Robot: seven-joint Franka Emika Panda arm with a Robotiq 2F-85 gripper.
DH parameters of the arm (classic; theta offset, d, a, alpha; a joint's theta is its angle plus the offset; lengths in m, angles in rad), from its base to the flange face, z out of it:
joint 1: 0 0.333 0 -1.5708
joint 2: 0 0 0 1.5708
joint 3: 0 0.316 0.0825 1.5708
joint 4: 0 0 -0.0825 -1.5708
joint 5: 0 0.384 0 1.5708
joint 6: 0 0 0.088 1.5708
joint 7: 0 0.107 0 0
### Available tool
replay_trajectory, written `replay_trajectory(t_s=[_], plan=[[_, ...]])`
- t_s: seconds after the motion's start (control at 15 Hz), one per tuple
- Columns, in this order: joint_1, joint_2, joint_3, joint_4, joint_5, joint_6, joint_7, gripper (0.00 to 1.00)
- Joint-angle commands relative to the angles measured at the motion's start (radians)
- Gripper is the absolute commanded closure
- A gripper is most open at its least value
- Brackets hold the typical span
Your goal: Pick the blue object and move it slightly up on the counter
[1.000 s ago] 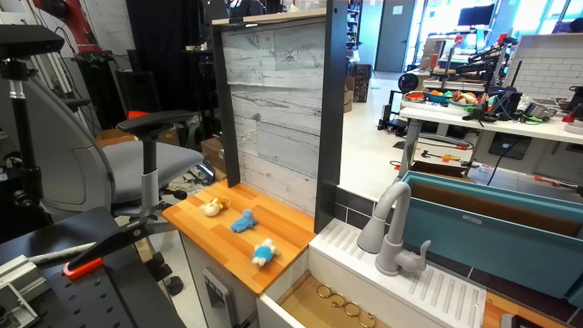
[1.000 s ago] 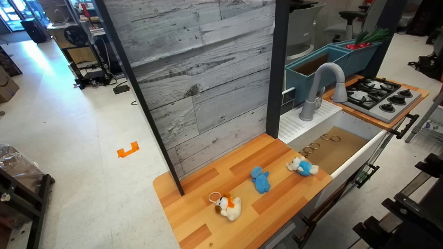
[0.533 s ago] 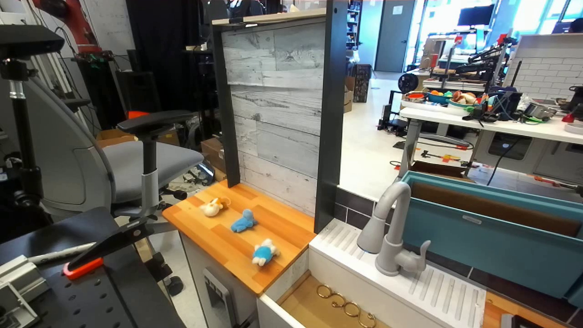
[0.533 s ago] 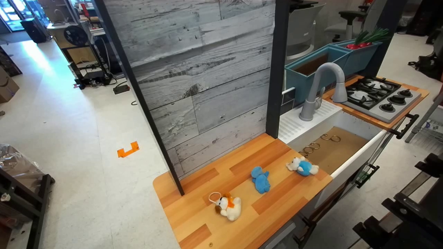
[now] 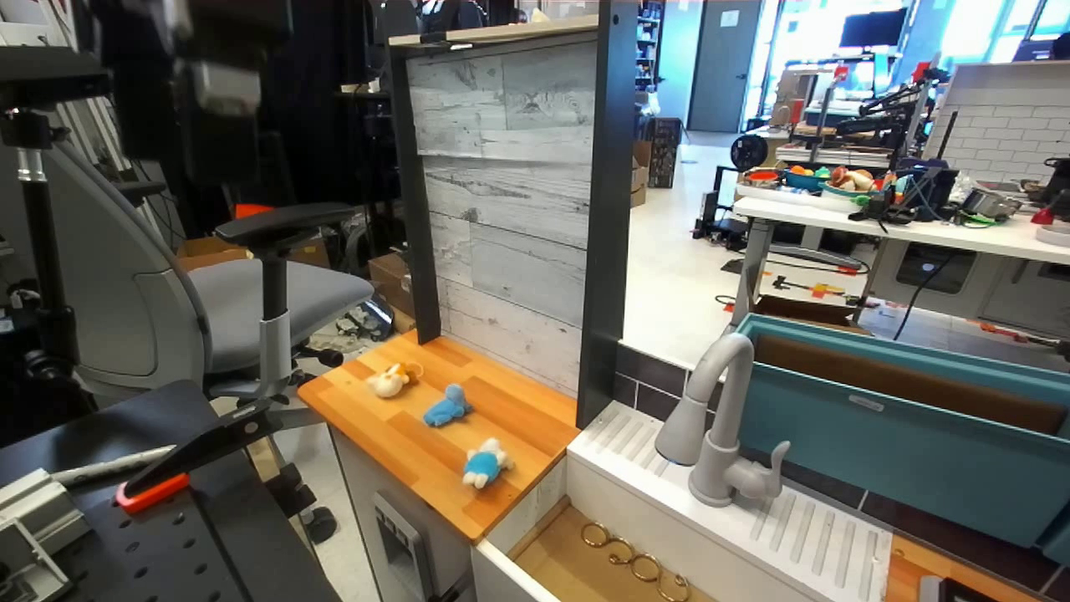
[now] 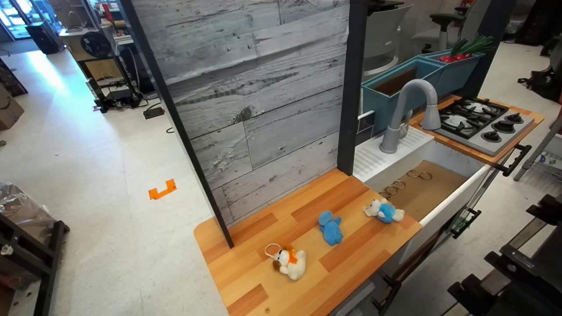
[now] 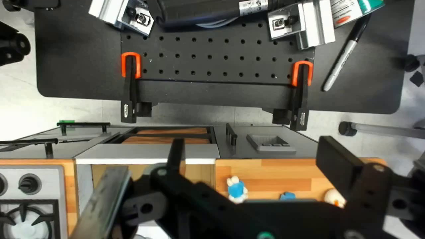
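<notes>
Blue object [image 6: 332, 231] well apart from end effector [image 7: 252, 149]

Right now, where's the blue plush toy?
Both exterior views show the blue toy on the wooden counter, cream plush dog left, white-and-blue plush toy right.

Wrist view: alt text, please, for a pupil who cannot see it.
A blue toy, partly hidden by the open tool, sits between two other toys on a wooden counter. A black table with two orange-tipped clamps spans the top.

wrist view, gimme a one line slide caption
Open, empty gripper partly hides the blue toy on the wooden counter.
</notes>
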Motion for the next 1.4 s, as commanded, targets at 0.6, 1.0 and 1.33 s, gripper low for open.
replay_trajectory(t_s=[0.6, 1.0, 1.33], plan=[[0.03, 0.738, 0.032, 0.462, -0.16, 0.09, 0.177, 0.0], [0.097, 0.919, -0.008, 0.546, -0.281, 0.335, 0.228, 0.0], [0.129, 1.049, -0.043, 0.617, -0.288, 0.448, 0.194, 0.0]])
